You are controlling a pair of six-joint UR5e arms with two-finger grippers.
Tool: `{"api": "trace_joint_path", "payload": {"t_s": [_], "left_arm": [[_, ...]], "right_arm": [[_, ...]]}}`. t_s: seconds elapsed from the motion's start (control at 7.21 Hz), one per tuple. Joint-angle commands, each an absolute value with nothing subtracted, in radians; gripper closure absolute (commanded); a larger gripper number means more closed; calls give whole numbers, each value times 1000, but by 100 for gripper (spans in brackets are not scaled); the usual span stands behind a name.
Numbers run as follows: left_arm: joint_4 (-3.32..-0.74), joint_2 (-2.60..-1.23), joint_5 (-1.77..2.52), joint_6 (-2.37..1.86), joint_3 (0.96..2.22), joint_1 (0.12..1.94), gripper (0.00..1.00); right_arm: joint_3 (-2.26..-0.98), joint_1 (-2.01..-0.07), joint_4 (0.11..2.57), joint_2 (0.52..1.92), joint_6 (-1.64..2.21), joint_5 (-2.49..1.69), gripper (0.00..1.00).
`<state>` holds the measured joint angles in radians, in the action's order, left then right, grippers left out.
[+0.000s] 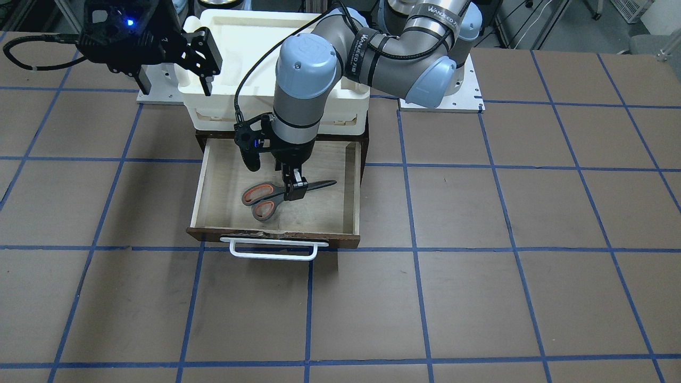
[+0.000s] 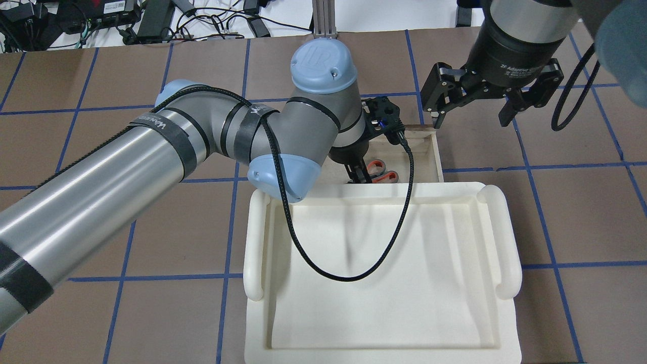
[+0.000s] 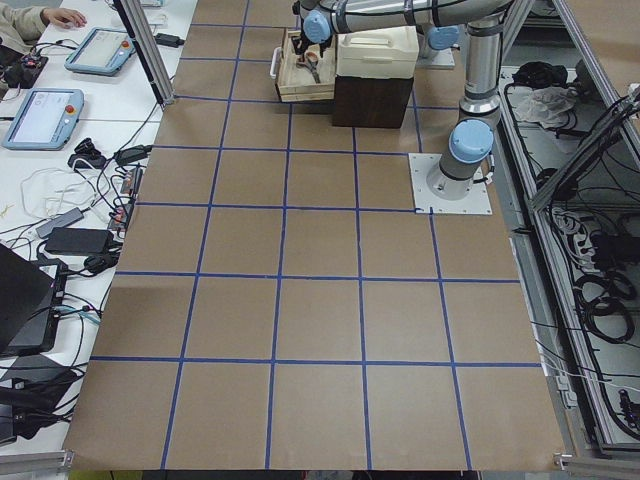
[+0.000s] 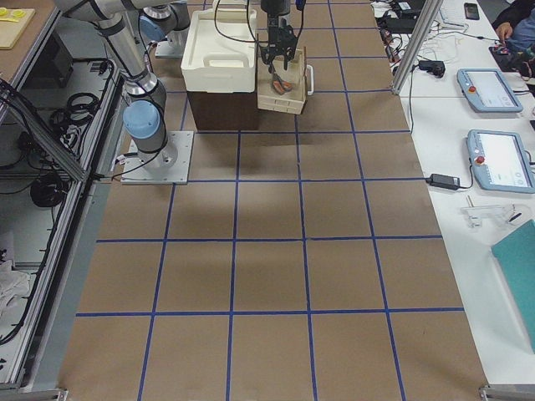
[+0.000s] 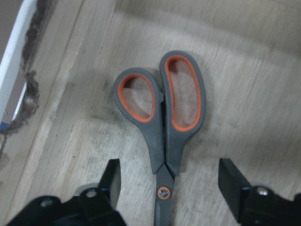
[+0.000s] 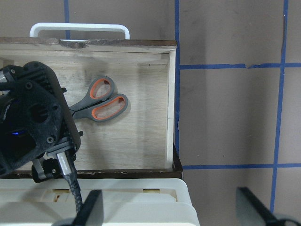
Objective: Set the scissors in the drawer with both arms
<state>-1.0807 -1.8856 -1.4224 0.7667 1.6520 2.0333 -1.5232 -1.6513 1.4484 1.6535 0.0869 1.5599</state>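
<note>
The scissors (image 1: 260,196), grey with orange-lined loops, lie flat on the pale floor of the open brown drawer (image 1: 274,236), blades shut. They also show in the left wrist view (image 5: 164,117), the right wrist view (image 6: 96,104) and the overhead view (image 2: 379,172). My left gripper (image 1: 294,190) reaches down into the drawer. It is open, with one finger (image 5: 110,181) on each side of the scissors' pivot and a gap on both sides. My right gripper (image 1: 174,85) is open and empty. It hovers over the table beside the white bin and looks down on the drawer (image 6: 171,108).
The white plastic bin (image 1: 234,32) sits on the dark cabinet behind the drawer and hides most of the drawer in the overhead view (image 2: 508,242). The drawer's white bar handle (image 1: 274,250) sticks out toward the operators' side. Brown table with blue tape lines all around.
</note>
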Motion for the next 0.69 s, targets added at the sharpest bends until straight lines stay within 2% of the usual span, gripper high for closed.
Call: {"api": "trace_joint_path", "payload": {"t_s": [0.0,0.28,0.55], "left_arm": [[-1091,-1841,-1437,768,1628,2020,0],[-1213,-1780,-1451,765,1533,1900,0],[-1325,-1700,-1450,764,1465,1695,0]], "right_arm": [[-1523,-1652,1450,1654,83,1560,0],[-1523,-1652,1450,1652,83,1560,0],[-1523,-1652,1450,1652,83,1560,0]]}}
